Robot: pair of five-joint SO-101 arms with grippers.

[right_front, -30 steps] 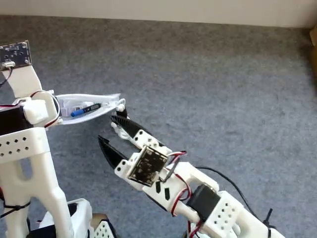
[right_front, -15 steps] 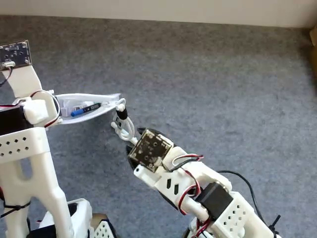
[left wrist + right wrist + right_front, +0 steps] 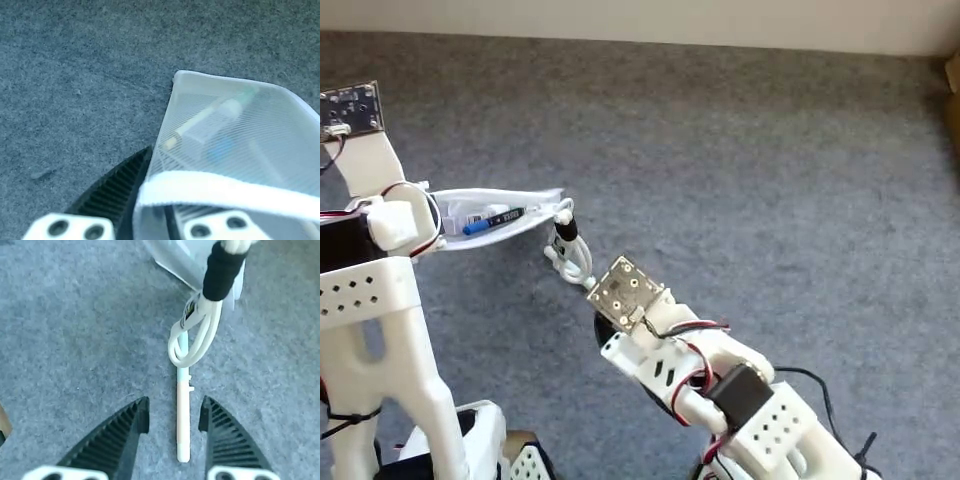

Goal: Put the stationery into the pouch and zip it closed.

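Right wrist view: probable pen (image 3: 183, 440) between spread tool (image 3: 174, 400)

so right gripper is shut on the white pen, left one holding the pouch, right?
Not shut: right wrist view shows the right gripper open, jaws either side of the white pen lying on the carpet. The left gripper holds the pouch.

Grey carpet (image 3: 770, 150) covers the whole surface, its short pile flecked and faintly mottled. Along the far edge runs a pale strip (image 3: 640, 18), either wall or skirting; which one cannot be told. At the right edge, just below that strip, a brown corner (image 3: 954, 85) juts in, too cropped to identify.
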